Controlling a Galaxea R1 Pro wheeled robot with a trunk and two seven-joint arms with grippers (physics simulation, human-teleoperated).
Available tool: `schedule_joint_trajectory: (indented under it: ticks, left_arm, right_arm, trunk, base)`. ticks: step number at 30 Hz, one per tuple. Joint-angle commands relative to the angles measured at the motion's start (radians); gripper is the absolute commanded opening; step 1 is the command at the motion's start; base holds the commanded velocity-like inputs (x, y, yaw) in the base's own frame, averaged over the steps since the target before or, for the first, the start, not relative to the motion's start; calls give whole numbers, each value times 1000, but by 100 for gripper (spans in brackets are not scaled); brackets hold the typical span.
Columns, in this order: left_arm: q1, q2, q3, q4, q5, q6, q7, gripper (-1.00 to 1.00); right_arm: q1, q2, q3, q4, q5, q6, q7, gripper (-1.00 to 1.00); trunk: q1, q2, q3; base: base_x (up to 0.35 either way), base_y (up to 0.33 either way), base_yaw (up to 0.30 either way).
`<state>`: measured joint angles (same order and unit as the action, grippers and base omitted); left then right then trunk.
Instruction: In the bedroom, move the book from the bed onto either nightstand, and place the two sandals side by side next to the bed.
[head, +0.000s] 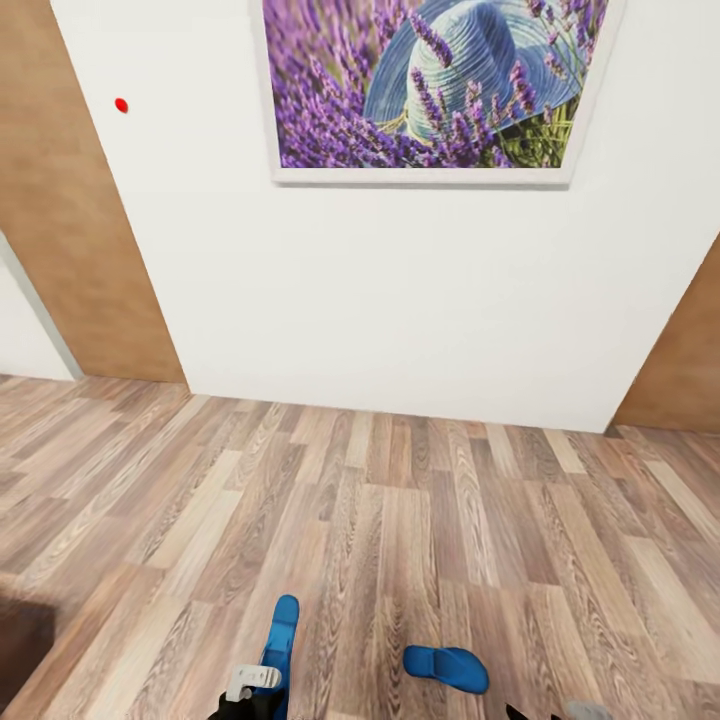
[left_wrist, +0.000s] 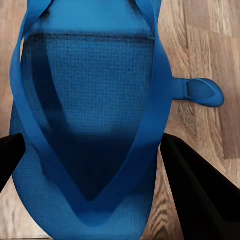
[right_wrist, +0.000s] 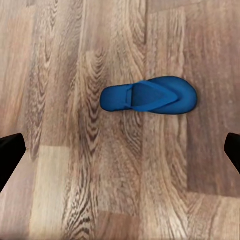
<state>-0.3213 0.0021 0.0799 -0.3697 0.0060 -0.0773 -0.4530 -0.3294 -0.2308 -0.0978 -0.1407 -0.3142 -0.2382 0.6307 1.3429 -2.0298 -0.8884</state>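
Sandals are seen in two places. One blue flip-flop (head: 281, 640) is held level by the left gripper (head: 252, 690) at the bottom of the head view, its sole lying flat above the wood-plank floor (head: 420, 520). In the left wrist view this held sandal (left_wrist: 90, 125) is seen between the two dark fingers (left_wrist: 200, 195), which are closed against its sides, thong straps facing the camera. The second flip-flop (head: 446, 667) lies flat on the floor just to the right of the held one, apart from it. It is also seen in the left wrist view (left_wrist: 200, 91) past the held sandal, and in the right wrist view (right_wrist: 148, 95) lying strap-side up on the planks.

The right gripper's fingers (right_wrist: 10, 155) are spread wide at the frame edges, nothing between them, above the second flip-flop on the floor.

Ahead, a white wall (head: 400, 290) carries a framed lavender-and-hat picture (head: 430, 85) and a small red dot (head: 121, 105). Brown wooden panels (head: 70, 220) flank the wall.
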Motion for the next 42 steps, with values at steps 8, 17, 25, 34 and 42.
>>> schedule_joint_trajectory:
  ticks: [8,17,25,34,42]
  left_arm:
    - [-1,-1,6,2,-1,-1,-7,-100]
    - [-1,-1,6,1,0,-1,-7,-100]
    - [-1,-1,6,1,-1,-1,-7,-100]
    - [-1,-1,6,1,-1,-1,-7,-100]
    - [-1,-1,6,1,0,-1,-7,-100]
  right_arm:
    - [0,0,-8,1,3,-1,6,100]
    - [0,0,-8,1,3,-1,6,100]
    - [0,0,-8,1,3,-1,6,100]
    - [0,0,-8,1,3,-1,6,100]
    - [0,0,-8,1,3,-1,6,100]
  trunk:
    - [0,0,-1]
    - [0,0,-1]
    - [0,0,-1]
    - [0,0,-1]
    - [0,0,-1]
  base:
    - [0,0,254]
    - [0,0,254]
    - [26,0,254]
    - [285,0,99]
    - [282,0,2]
